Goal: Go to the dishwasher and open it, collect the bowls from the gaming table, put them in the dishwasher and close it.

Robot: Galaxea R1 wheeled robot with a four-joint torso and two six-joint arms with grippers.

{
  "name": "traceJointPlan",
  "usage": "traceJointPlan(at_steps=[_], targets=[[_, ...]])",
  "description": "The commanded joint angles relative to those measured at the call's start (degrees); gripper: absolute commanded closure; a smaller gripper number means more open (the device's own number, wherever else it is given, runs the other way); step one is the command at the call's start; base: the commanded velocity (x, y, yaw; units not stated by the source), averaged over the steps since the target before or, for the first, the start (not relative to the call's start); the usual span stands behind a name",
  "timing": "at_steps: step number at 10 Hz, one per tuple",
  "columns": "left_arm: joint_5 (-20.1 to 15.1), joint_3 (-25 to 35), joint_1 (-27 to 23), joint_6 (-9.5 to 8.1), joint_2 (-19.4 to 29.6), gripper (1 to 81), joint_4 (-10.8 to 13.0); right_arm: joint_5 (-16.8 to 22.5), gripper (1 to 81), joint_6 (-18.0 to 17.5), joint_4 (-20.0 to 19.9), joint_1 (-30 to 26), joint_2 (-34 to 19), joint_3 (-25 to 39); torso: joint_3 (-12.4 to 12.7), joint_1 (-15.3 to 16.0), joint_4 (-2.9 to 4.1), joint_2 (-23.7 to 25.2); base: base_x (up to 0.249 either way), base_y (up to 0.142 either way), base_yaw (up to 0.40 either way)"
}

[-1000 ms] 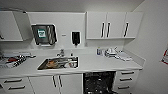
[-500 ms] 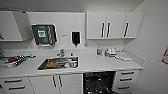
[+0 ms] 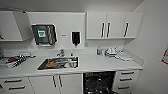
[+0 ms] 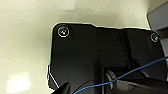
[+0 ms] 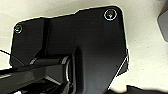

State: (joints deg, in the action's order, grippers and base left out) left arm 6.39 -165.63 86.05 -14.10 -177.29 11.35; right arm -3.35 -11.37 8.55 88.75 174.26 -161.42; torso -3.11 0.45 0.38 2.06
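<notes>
Head view shows the dishwasher (image 3: 99,82) standing open under the white counter (image 3: 100,63), between the cabinet doors (image 3: 56,83) and the drawers (image 3: 127,80); its dark racks are exposed. The sink (image 3: 58,63) holds dishes. No bowls or gaming table are identifiable. Wrist views show pale floor (image 4: 25,37) beneath each arm; the state of either hand cannot be told. Risk: the lowered dishwasher door likely projects into the driving path, so a close turn of the base could strike it.

Black screwed wrist plate (image 4: 100,57), blue cable (image 4: 130,75)
</notes>
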Motion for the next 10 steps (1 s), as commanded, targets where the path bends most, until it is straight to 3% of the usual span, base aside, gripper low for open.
traceJointPlan(at_steps=[1, 6, 10], targets=[[-2.52, -0.22, -2.95, 0.31, -0.09, 1.0, 0.08, 3.00, 1.0, 0.21, -0.72, -2.65, -0.12, -0.38, 0.00, 0.00, 0.00, 0.00, 0.000, 0.000, 0.000], [-2.52, 0.05, -3.04, 0.39, -0.26, 1.0, 0.25, 3.00, 1.0, 0.39, -0.11, -2.83, 0.14, 0.06, 0.00, 0.00, 0.00, 0.00, 0.000, 0.000, 0.000], [-2.52, 3.56, -3.04, 0.39, 1.85, 1.0, 0.25, 3.00, 1.0, 0.56, 0.16, -2.74, 0.06, 0.06, 0.00, 0.00, 0.00, 0.00, 0.000, 0.000, 0.000]])
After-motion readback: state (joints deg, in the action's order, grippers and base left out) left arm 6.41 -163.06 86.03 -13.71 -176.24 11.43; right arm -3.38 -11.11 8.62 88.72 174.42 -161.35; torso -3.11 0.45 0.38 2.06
